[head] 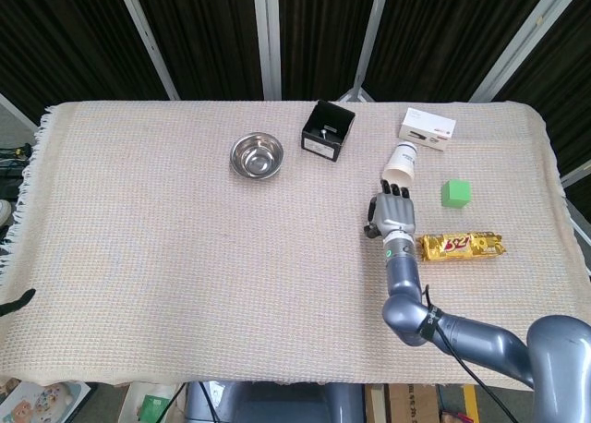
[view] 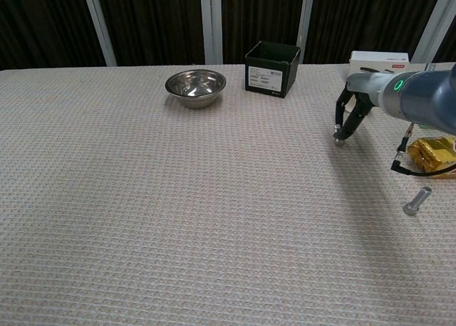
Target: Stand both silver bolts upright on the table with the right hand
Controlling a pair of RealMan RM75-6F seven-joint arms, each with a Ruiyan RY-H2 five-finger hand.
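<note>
My right hand (view: 354, 107) hangs fingers-down over the right part of the table and pinches one silver bolt (view: 340, 137) between its fingertips. The bolt is roughly upright, its lower end at or just above the cloth. From the head view the right hand (head: 392, 211) shows from above and hides this bolt. The second silver bolt (view: 417, 201) lies on its side nearer the front right, below my forearm, apart from the hand. Of my left hand only a black fingertip shows, at the left edge of the head view.
A steel bowl (head: 257, 154) and a black box (head: 328, 131) stand at the back. A white box (head: 427, 129), a tipped paper cup (head: 402, 161), a green cube (head: 456, 193) and a gold snack pack (head: 462, 247) crowd the right side around the hand.
</note>
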